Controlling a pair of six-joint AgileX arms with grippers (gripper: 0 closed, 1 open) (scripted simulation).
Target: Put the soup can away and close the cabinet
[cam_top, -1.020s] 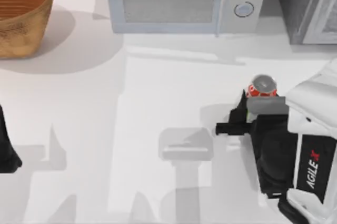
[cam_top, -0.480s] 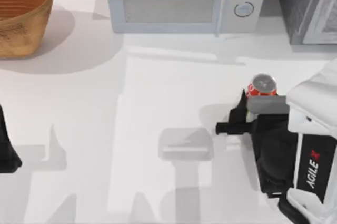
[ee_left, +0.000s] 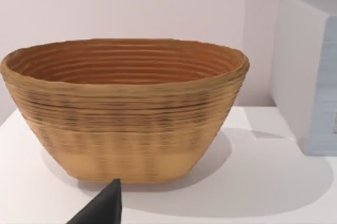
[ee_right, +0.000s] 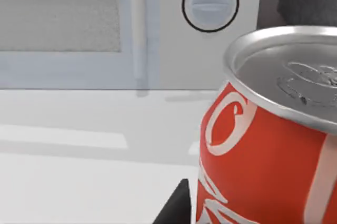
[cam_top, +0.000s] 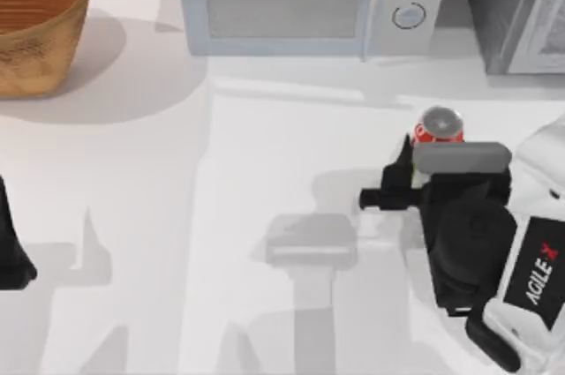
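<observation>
The soup can (cam_top: 439,124), red with a silver top, is at the right of the table in front of the microwave; it fills the right wrist view (ee_right: 263,150), slightly tilted. My right gripper (cam_top: 422,151) is shut on the soup can, one dark finger (ee_right: 176,205) beside its red wall, the other hidden under the wrist. The cabinet (cam_top: 499,4), dark grey and speckled, stands at the back right corner with its pale framed door (cam_top: 546,26) at the picture's edge. My left gripper (cam_top: 11,256) is parked at the left edge.
A light grey microwave (cam_top: 300,0) with two round knobs stands at the back centre, left of the cabinet. A woven basket (cam_top: 35,18) sits at the back left, close in front of the left wrist camera (ee_left: 126,108). Bare white tabletop lies between.
My right arm has moved toward the back of the table, carrying the soup can with it. The left arm has not moved.
</observation>
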